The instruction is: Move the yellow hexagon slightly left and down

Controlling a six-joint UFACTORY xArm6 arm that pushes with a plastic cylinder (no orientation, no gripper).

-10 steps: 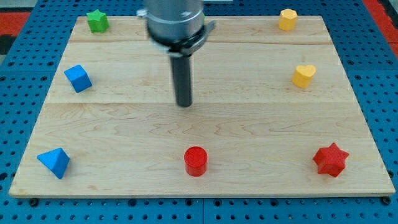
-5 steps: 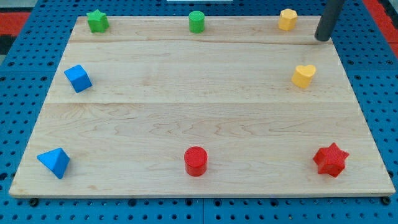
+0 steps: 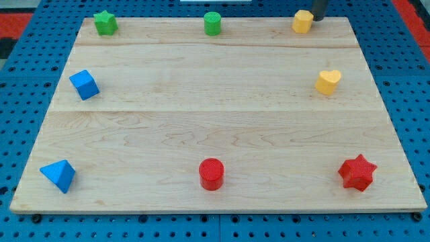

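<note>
The yellow hexagon sits near the top right edge of the wooden board. My tip is right beside it, on its right side at the view's top, touching or almost touching it. Only the lowest bit of the rod shows; the rest is cut off by the view's top edge.
A yellow heart lies below the hexagon at the right. A green cylinder and a green star sit along the top. A blue cube, a blue pyramid, a red cylinder and a red star lie elsewhere.
My tip went from the board's middle to the top right, then came in against the hexagon's right side. The yellow hexagon has shifted a little to the left.
</note>
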